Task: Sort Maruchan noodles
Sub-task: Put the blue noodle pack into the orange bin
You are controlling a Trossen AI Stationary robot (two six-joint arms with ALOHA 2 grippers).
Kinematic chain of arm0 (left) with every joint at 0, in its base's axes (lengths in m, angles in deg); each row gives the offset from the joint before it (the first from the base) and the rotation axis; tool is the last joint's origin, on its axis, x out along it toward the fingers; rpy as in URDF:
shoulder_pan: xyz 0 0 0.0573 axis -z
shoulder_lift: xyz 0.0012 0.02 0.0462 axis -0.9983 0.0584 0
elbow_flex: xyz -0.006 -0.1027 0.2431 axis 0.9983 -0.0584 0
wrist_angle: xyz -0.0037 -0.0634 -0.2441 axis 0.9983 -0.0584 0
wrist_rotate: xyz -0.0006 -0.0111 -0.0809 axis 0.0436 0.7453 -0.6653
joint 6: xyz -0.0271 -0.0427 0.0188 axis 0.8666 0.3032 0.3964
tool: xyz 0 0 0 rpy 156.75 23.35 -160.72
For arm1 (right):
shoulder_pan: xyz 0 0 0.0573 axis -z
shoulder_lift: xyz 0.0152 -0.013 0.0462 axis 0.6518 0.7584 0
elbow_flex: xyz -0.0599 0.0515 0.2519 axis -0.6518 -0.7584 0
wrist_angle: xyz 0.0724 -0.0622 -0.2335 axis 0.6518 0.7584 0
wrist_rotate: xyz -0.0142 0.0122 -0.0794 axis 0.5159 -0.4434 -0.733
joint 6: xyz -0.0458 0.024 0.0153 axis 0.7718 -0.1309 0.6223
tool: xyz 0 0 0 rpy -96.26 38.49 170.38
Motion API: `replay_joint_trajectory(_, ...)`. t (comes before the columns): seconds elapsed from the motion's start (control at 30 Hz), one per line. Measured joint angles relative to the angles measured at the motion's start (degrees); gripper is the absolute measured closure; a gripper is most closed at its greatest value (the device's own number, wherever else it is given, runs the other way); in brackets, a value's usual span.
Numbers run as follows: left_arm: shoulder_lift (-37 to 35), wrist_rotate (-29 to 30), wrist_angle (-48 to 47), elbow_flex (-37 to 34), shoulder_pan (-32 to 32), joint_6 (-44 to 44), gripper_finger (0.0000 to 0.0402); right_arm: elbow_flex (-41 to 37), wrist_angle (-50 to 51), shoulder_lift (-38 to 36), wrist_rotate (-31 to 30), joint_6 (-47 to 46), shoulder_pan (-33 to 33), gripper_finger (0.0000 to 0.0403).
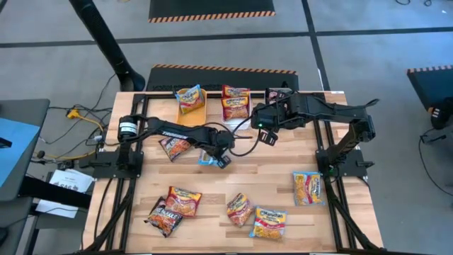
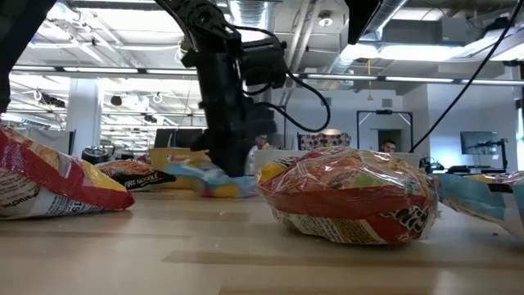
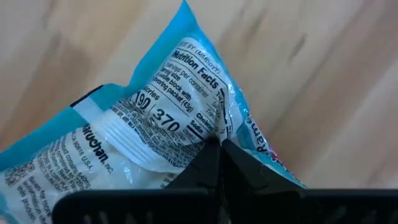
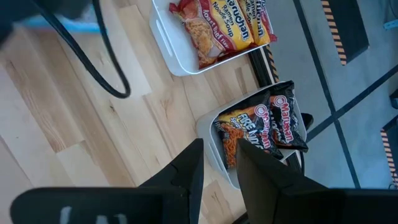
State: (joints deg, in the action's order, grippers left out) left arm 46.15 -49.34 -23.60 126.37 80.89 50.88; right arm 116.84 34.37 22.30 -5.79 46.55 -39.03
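Blue-and-white plastic fills the left wrist view: the left gripper (image 3: 219, 155) has its two dark fingers pinched together on the edge of a light-blue packet (image 3: 155, 124), whose printed nutrition panel faces the camera. From above, that left gripper (image 1: 221, 159) sits near the middle of the wooden table (image 1: 283, 184), with the light-blue packet (image 1: 207, 157) lying on the boards under it, beside a red-orange packet (image 1: 175, 146).

The right gripper (image 1: 268, 137) hangs over the far middle of the table, its fingers (image 4: 189, 171) parted with nothing between them. Past them the right wrist view shows a white bin (image 4: 186, 59) holding red-orange packets (image 4: 221, 28) and a grey bin (image 4: 214, 134) holding dark red-black packets (image 4: 264, 127). An orange bin (image 1: 192, 113) at the far edge carries a yellow-and-blue packet (image 1: 189, 97).

More noodle packets (image 1: 241, 209) lie loose along the near side, and one (image 1: 308, 188) rests near the right edge.
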Motion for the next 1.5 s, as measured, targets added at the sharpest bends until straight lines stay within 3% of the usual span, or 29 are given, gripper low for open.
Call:
replay_joint_trajectory(0.57,-21.25,-5.52,-6.57,0.69,-2.16,-11.13,0.0401,-0.04,0.02,0.02,-0.02,0.07,-0.15,0.0284)
replay_joint_trajectory(0.77,-29.54,-2.46,-9.63,0.78,-6.85,-17.04,0.0401,-0.04,0.04,0.02,-0.02,0.13,-0.15,0.0284)
replay_joint_trajectory(0.9,-33.71,-4.23,-9.68,0.86,-12.35,-24.17,0.0401,-0.04,0.02,0.02,-0.04,0.12,-0.15,0.0284)
replay_joint_trajectory(1.2,-32.94,-19.18,-10.26,0.89,-28.54,-39.08,0.0401,-0.04,0.01,0.02,-0.06,0.09,-0.14,0.0284)
replay_joint_trajectory(1.5,-28.71,-36.75,-9.15,0.91,-43.23,-43.48,0.0401,-0.04,0.00,0.02,-0.05,0.08,-0.15,0.0284)
